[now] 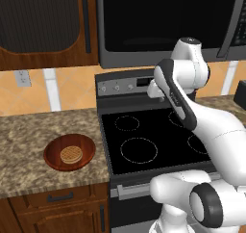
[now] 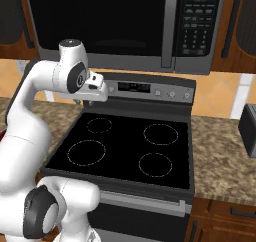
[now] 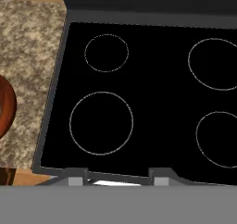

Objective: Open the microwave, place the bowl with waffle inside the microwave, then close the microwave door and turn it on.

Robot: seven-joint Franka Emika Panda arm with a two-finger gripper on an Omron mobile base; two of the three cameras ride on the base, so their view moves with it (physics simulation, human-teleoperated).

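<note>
The microwave (image 1: 158,25) hangs above the stove with its door (image 2: 100,21) closed; the vertical bar handle (image 2: 170,26) and button panel (image 2: 197,21) are on its right side. On the counter left of the stove rests the reddish-brown bowl (image 1: 53,155) holding the tan waffle (image 1: 71,154). The bowl's rim (image 3: 5,107) shows at the left edge of the hand view. My gripper (image 3: 118,179) is open and empty, looking down on the cooktop. It hovers over the stove's front left, below the microwave and well away from the bowl.
The black glass stove (image 2: 125,146) has four burner rings and a knob panel (image 1: 117,86) at the back. Granite counter (image 1: 29,131) runs on both sides. A dark appliance (image 2: 248,123) sits on the right counter. Wooden cabinets (image 1: 43,25) flank the microwave.
</note>
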